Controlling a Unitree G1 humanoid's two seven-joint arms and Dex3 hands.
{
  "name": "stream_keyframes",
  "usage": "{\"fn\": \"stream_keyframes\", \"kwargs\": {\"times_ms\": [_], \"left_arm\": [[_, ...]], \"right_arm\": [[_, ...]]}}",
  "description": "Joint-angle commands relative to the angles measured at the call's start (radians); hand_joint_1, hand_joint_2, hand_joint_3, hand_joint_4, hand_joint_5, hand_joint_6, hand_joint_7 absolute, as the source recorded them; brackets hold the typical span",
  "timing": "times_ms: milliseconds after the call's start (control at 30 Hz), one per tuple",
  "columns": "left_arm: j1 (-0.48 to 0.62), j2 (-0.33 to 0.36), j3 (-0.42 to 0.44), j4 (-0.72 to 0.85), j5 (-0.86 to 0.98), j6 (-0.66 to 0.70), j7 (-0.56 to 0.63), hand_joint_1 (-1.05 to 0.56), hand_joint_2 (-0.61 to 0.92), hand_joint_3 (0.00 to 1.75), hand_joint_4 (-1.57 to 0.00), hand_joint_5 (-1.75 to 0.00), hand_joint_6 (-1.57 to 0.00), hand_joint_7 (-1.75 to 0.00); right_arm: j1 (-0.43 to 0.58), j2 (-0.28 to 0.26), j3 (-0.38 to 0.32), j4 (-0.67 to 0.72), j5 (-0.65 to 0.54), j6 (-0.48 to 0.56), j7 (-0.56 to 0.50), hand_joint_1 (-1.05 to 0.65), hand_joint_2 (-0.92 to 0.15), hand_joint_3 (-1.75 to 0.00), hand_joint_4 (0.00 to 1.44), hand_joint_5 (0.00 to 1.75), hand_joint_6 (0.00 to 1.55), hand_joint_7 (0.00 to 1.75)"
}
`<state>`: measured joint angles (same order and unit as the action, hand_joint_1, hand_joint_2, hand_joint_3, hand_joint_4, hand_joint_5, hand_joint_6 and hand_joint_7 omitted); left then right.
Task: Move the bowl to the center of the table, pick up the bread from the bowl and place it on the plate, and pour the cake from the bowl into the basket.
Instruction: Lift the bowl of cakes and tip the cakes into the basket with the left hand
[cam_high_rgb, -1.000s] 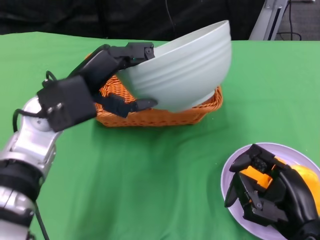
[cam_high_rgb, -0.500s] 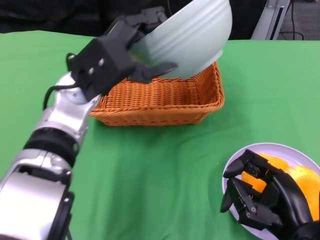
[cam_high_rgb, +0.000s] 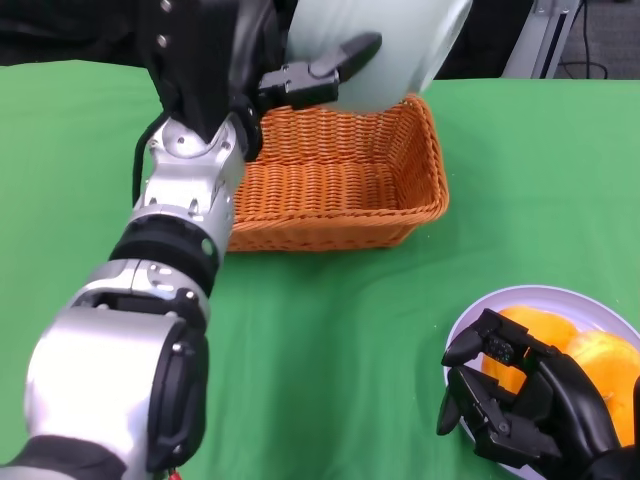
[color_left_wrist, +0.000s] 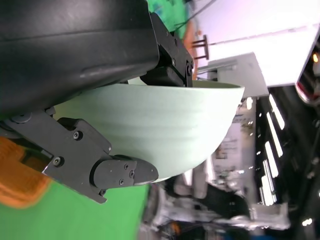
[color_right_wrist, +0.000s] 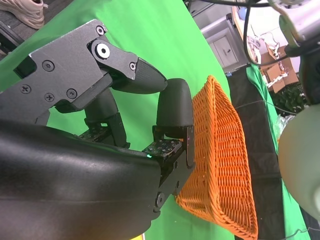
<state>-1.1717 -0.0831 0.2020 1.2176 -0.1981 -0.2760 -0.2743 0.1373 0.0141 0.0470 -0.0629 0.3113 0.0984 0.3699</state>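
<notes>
A green cloth-covered table (cam_high_rgb: 330, 330) fills the head view. On its far middle part sits a rectangular orange woven wicker basket (cam_high_rgb: 340, 175), which shows no contents in this view; the right wrist view catches the same basket (color_right_wrist: 220, 160) from its side. Above the basket's far edge, a large pale green ribbed bowl (cam_high_rgb: 375, 45) is held up and tilted steeply, its top cut off by the picture's edge, so its inside cannot be seen. The robot's left hand (cam_high_rgb: 290, 75) grips the bowl, with fingers along its outer wall; the left wrist view shows that hand (color_left_wrist: 95, 165) clasping the bowl (color_left_wrist: 165, 130) from outside and over the rim. At the near right edge lies a round lavender plate (cam_high_rgb: 540, 300) carrying orange-yellow bread pieces (cam_high_rgb: 580, 355). The right hand (cam_high_rgb: 520, 405) rests over the plate's near part, its fingers curved and closed together, gripping nothing, just beside the bread.
</notes>
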Motion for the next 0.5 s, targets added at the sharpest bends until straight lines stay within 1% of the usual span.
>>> {"fn": "stream_keyframes", "kwargs": {"times_ms": [33, 100, 133, 167, 233, 300, 400, 500], "left_arm": [[-0.048, -0.02, 0.075, -0.006, -0.085, 0.102, -0.001, -0.18, 0.74, 0.77, -0.78, -1.71, -0.73, -1.47], [-0.055, -0.026, 0.113, -0.008, -0.125, 0.175, 0.0, -0.16, 0.77, 0.78, -0.78, -1.71, -0.72, -1.48], [-0.058, -0.028, 0.141, -0.008, -0.157, 0.224, 0.001, -0.17, 0.81, 0.72, -0.77, -1.73, -0.69, -1.52], [-0.06, -0.03, 0.163, -0.009, -0.181, 0.264, 0.005, -0.17, 0.87, 0.62, -0.74, -1.74, -0.67, -1.54], [-0.061, -0.034, 0.198, -0.011, -0.219, 0.327, 0.023, -0.18, 0.91, 0.56, -0.73, -1.74, -0.66, -1.55], [-0.06, -0.036, 0.22, -0.014, -0.241, 0.366, 0.039, -0.2, 0.92, 0.57, -0.74, -1.75, -0.66, -1.55], [-0.067, -0.037, 0.279, -0.01, -0.297, 0.447, 0.099, -0.17, 0.92, 0.55, -0.77, -1.74, -0.68, -1.54], [-0.064, -0.038, 0.315, -0.015, -0.333, 0.491, 0.133, -0.18, 0.92, 0.55, -0.77, -1.75, -0.62, -1.57]], "right_arm": [[-0.006, -0.015, -0.009, 0.0, 0.005, -0.008, 0.008, -0.26, -0.59, -0.95, 0.62, 1.75, 0.51, 1.56], [-0.006, -0.012, -0.009, 0.0, 0.003, -0.011, 0.007, -0.26, -0.6, -0.94, 0.63, 1.75, 0.52, 1.56], [-0.006, -0.01, -0.009, 0.0, 0.003, -0.012, 0.006, -0.26, -0.6, -0.94, 0.64, 1.75, 0.52, 1.56], [-0.006, -0.008, -0.008, 0.001, 0.003, -0.014, 0.006, -0.25, -0.6, -0.94, 0.64, 1.75, 0.52, 1.57], [-0.004, -0.008, -0.007, 0.001, 0.0, -0.02, 0.005, -0.25, -0.6, -0.95, 0.65, 1.75, 0.52, 1.57], [-0.003, -0.008, -0.005, 0.0, -0.004, -0.025, 0.004, -0.26, -0.6, -0.94, 0.64, 1.75, 0.52, 1.57], [-0.001, -0.008, -0.004, 0.0, -0.01, -0.031, 0.0, -0.27, -0.6, -0.94, 0.64, 1.75, 0.53, 1.57], [-0.003, -0.006, -0.007, 0.009, -0.001, -0.037, 0.011, -0.27, -0.6, -0.95, 0.64, 1.75, 0.53, 1.57]]}}
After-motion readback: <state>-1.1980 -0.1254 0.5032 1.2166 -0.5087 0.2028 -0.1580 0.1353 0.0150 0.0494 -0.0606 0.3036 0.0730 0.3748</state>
